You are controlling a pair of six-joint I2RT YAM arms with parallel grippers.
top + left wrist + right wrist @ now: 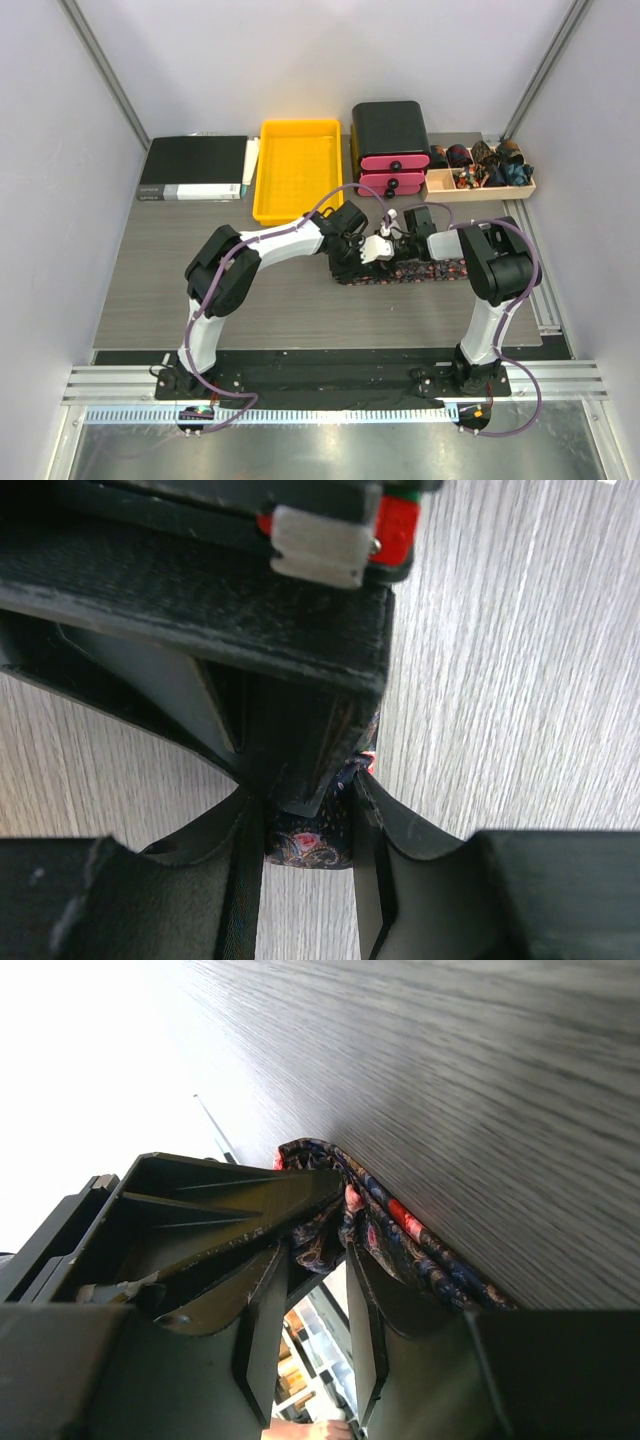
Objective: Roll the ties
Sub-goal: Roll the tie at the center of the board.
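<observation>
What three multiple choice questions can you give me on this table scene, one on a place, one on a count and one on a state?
1. Where is the yellow plastic tray?
A) between the black binder and the black drawer unit
B) on top of the drawer unit
C) at the near edge

2. How many pink drawer fronts show?
A) one
B) two
C) four

3. What is the left claw doing?
A) hanging open over the tray
B) pinching the dark speckled fabric tie
C) holding the binder

Answers: A, the top view shows it between them; B, two pink fronts are stacked; B, the left wrist view shows fabric between its fingers.
</observation>
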